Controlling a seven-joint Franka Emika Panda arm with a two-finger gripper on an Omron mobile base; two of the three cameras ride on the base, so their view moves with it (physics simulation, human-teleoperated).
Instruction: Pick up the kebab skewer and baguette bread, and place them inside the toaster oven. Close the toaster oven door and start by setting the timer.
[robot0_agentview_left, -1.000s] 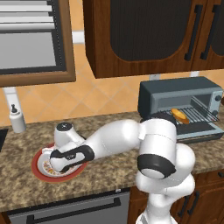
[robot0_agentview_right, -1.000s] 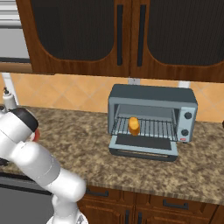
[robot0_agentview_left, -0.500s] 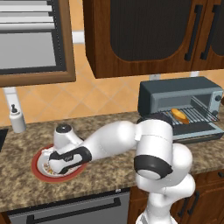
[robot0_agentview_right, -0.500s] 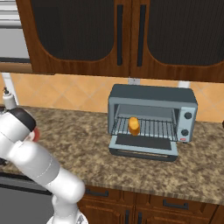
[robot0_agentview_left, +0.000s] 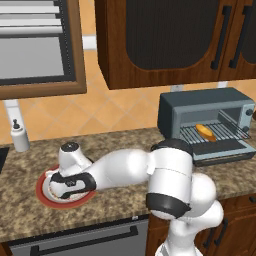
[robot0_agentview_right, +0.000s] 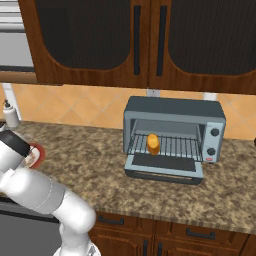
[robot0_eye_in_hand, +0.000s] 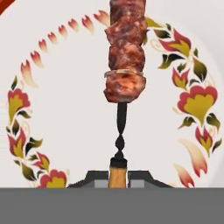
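The pincer (robot0_eye_in_hand: 118, 177) is clamped on the bare stick end of the kebab skewer (robot0_eye_in_hand: 126, 57), which lies on the flowered plate (robot0_agentview_left: 42, 186) near the worktop's (robot0_agentview_left: 115, 200) left end. The bread (robot0_agentview_left: 205, 132) already sits in the toaster oven (robot0_agentview_left: 200, 107). Gripped so far from the meat, the skewer could droop or twist free when lifted.

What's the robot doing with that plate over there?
The robot's hand is down over the plate on the counter, and its fingers are shut on the stick end of the kebab skewer, which lies on the flowery plate. The baguette bread already sits on the rack inside the toaster oven. The toaster oven door hangs open, so the skewer has yet to go in.
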